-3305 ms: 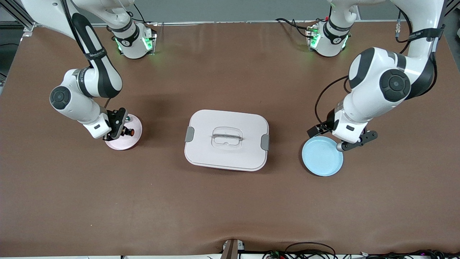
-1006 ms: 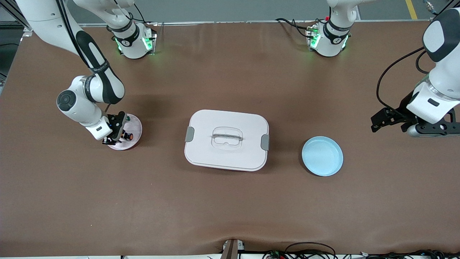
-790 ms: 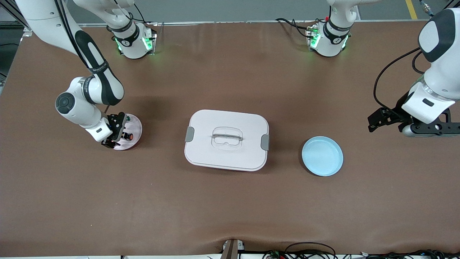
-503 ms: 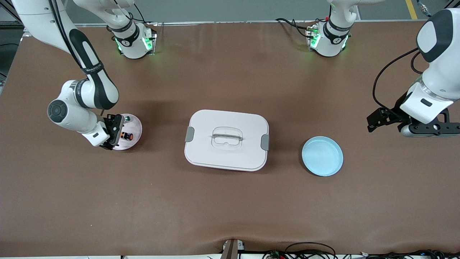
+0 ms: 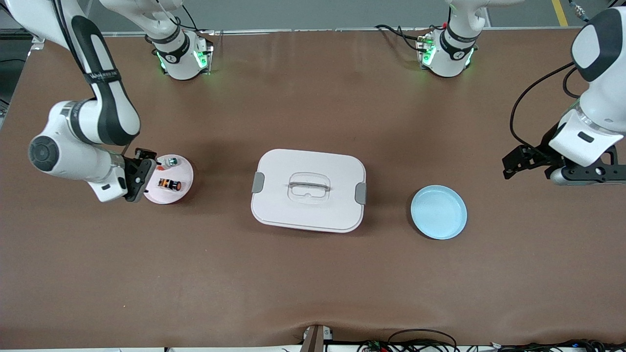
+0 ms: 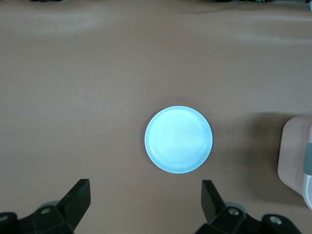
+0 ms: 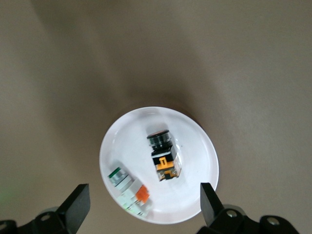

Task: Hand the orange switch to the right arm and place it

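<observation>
The orange switch (image 5: 169,185) lies on its side on a small pink plate (image 5: 182,194) toward the right arm's end of the table. My right gripper (image 5: 142,175) is open and empty, up over that plate's edge. In the right wrist view the switch (image 7: 164,155) lies free on the plate (image 7: 195,141) between my spread fingers (image 7: 78,204), and the gripper (image 7: 144,210) touches nothing. My left gripper (image 5: 589,173) is open and empty over bare table at the left arm's end. In its own view it (image 6: 145,201) hangs beside a blue plate (image 6: 178,139).
A small white piece with a silver-green button (image 5: 171,161) also lies on the pink plate, beside the switch (image 7: 127,190). A white lidded box (image 5: 308,189) with grey clips stands mid-table. The empty blue plate (image 5: 438,212) sits between the box and the left arm's end.
My right gripper has let go of the switch, opened and drawn back up off the pink plate toward the right arm's end. The left arm left the blue plate earlier and now hardly moves.
</observation>
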Action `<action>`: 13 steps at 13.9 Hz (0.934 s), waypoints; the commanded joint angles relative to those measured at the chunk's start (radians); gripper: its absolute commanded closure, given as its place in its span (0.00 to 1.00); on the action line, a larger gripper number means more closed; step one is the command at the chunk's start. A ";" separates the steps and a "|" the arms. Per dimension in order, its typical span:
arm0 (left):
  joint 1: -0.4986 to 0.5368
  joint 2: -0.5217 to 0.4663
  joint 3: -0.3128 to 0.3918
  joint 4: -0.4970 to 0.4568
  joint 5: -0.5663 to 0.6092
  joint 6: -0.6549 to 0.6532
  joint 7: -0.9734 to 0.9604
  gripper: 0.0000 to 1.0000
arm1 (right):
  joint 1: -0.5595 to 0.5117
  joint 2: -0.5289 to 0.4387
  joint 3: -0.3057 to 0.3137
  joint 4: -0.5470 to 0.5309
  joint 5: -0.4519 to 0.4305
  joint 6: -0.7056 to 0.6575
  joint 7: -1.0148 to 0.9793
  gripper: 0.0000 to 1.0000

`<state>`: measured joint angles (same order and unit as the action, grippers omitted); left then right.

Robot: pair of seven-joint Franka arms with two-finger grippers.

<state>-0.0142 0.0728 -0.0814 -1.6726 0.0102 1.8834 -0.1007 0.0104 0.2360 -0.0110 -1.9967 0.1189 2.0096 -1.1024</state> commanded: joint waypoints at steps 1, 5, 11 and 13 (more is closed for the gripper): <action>-0.009 -0.016 0.017 0.053 0.013 -0.073 0.004 0.00 | 0.006 -0.015 -0.004 0.135 -0.019 -0.179 0.212 0.00; -0.009 -0.044 0.014 0.071 0.004 -0.151 -0.004 0.00 | 0.008 -0.012 -0.001 0.389 -0.076 -0.458 0.494 0.00; -0.009 -0.054 0.012 0.103 0.004 -0.179 -0.004 0.00 | 0.003 -0.012 -0.003 0.515 -0.090 -0.630 0.887 0.00; -0.009 -0.054 0.012 0.103 0.004 -0.194 -0.004 0.00 | 0.005 -0.012 -0.001 0.523 -0.091 -0.640 0.952 0.00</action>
<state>-0.0141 0.0259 -0.0756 -1.5790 0.0102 1.7202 -0.1007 0.0106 0.2106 -0.0150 -1.5086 0.0494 1.3951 -0.2298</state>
